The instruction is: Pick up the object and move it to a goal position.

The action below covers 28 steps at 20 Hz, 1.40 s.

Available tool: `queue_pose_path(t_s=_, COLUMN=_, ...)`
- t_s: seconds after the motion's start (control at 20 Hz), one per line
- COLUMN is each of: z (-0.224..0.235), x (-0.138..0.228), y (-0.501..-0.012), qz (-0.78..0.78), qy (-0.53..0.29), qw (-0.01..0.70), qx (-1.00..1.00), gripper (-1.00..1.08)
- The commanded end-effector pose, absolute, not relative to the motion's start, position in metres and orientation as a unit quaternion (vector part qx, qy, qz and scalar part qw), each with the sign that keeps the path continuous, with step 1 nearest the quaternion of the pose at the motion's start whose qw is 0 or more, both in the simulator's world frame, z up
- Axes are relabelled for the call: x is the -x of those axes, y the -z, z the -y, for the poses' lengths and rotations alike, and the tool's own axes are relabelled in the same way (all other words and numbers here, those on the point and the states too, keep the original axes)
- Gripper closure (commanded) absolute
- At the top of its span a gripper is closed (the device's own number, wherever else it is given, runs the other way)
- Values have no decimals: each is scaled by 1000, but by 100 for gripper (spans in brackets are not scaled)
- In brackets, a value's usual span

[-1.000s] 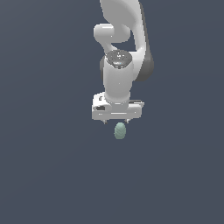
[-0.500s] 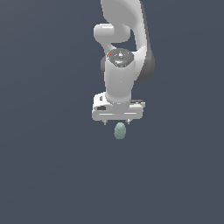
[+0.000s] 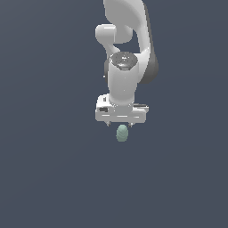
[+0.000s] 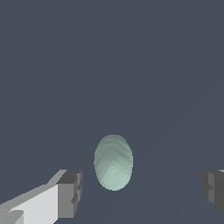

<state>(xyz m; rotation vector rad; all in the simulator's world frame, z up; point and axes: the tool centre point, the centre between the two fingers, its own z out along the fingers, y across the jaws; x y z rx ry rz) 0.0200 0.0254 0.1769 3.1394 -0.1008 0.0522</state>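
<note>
The object is a small pale green egg-shaped lump with faint ridges. It lies on the dark grey floor just below the white gripper in the exterior view. In the wrist view the object sits between the two grey fingertips, with clear gaps on both sides. The gripper is open and touches nothing. The object lies nearer the one fingertip than the other. The fingers are mostly hidden behind the hand in the exterior view.
The white arm rises above the gripper toward the top of the exterior view. The floor is a plain dark grey surface with nothing else on it in view.
</note>
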Motion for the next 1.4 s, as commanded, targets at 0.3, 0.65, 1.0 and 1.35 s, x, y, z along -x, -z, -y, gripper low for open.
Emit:
queue_pose_path(t_s=0.3, z=-32, x=-12, y=-166, qz=127, qy=-11, qw=-1, qx=-992, gripper=-92)
queue_pose_path(t_s=0.65, z=-38, x=-5, y=-155, qz=215, qy=-6, qw=-2, qx=-977, gripper=-92)
queue_pose_path(t_s=1.0, z=-42, x=1, y=-148, qz=280, qy=-2, qw=-1, qx=-960, gripper=-92)
queue_pose_path(t_s=1.35, z=-44, x=4, y=-144, qz=313, qy=0, qw=0, qx=-950, gripper=-92)
